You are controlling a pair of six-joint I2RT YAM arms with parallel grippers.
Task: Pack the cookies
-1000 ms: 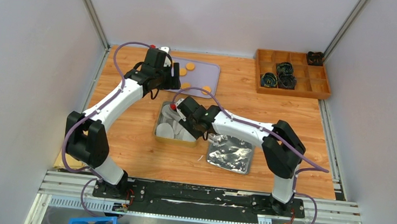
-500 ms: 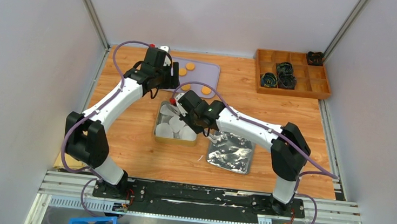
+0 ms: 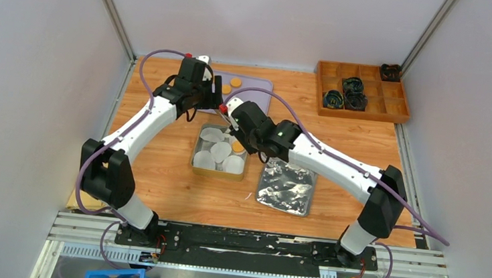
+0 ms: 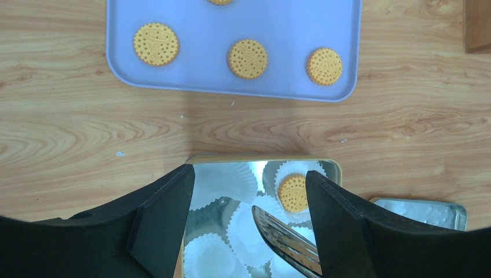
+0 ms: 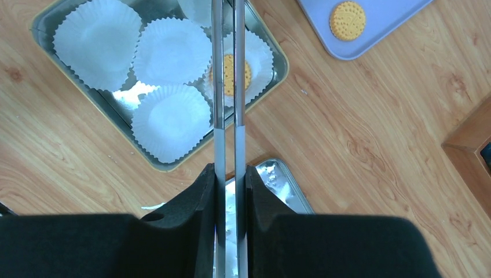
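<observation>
— Lifting nearly straight up now, that right arm: a second ago its right gripper [image 5: 230,174] hung over the tin's [image 4: 260,160] 4 o'clock side, and now it is higher up. The left arm hasn't budged.
— What is it carrying?
— A pair of tongs [image 5: 217,87]. The fingers are clamped on the handles, and the two metal blades run side by side, squeezed nearly together.
— Start from our side, then.
— Closest to the arm bases, at 5 o'clock from the tin, a shiny metal lid [image 3: 286,191] lies flat on the wooden table [image 3: 158,185], just beside the tin. The tin sits about mid-table, crowded with white paper liners [image 5: 97,43].
— Any cookie in there?
— One cookie [image 4: 293,192], flat in the liner at the tin's 2 o'clock side. In the right wrist view it lies right under the blades.
— And the left gripper [image 4: 249,179]?
— Spread wide, holding nothing, hanging above the tin's 12 o'clock edge.
— Beyond that?
— At 12 o'clock from the tin, set apart from it, a lavender tray [image 4: 289,23] with more cookies [image 4: 247,58] lying flat: three in a loose row, and a fourth cut off by the edge of the left wrist view. Off at 2 o'clock, in the far corner, is a wooden compartment box [image 3: 366,114] with dark tangled bits [image 3: 354,88] in some cells.
</observation>
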